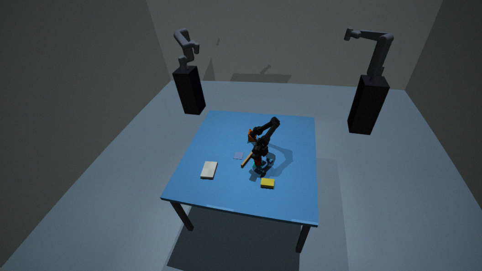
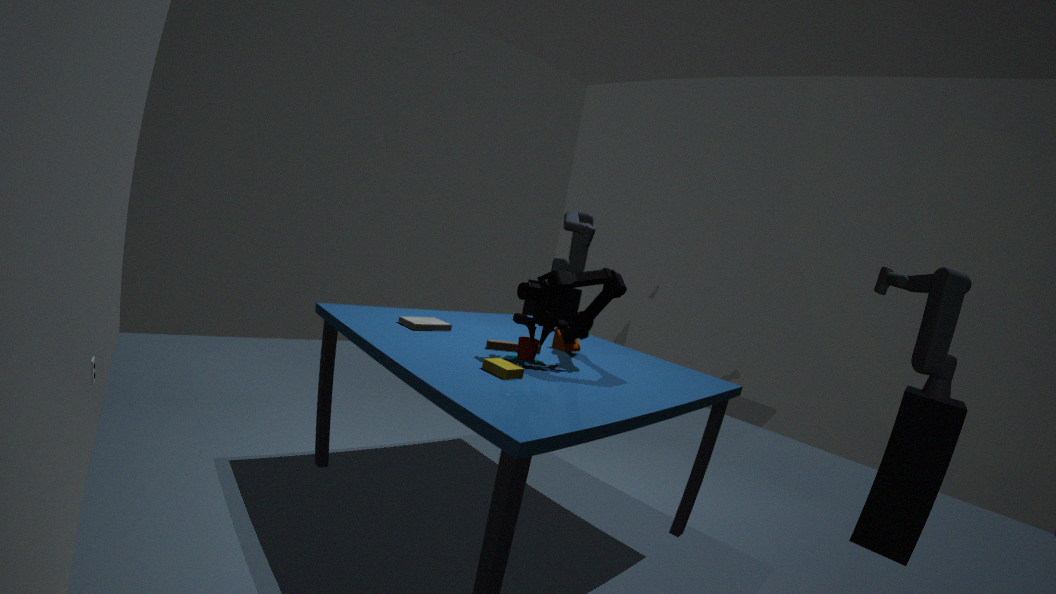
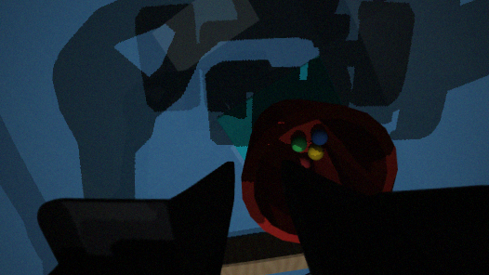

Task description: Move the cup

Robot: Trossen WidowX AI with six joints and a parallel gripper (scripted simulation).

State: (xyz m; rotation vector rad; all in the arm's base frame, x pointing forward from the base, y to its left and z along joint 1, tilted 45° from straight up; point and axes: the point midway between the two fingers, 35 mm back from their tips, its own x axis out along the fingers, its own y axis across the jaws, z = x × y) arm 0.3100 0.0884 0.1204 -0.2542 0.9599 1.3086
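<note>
The gripper (image 3: pixel 253 186) is parted, nothing clamped; one finger is seen inside the red cup (image 3: pixel 321 167)'s rim. The cup is set upright over the teal pad (image 3: pixel 242 125), marbles (image 3: pixel 309 145) inside. If that finger is dragged sideways on withdrawal, the cup could be tipped.

- Gripper (image 3: pixel 257 186), fingers parted, straddles the near wall of the red cup (image 3: pixel 325 163).
- Wooden bar (image 1: pixel 246 158) lies just beside the cup; yellow block (image 1: pixel 267 183) stands near.
- Surface (image 1: pixel 215 202) between white slab (image 1: pixel 208 169) and yellow block offers open passage.
</note>
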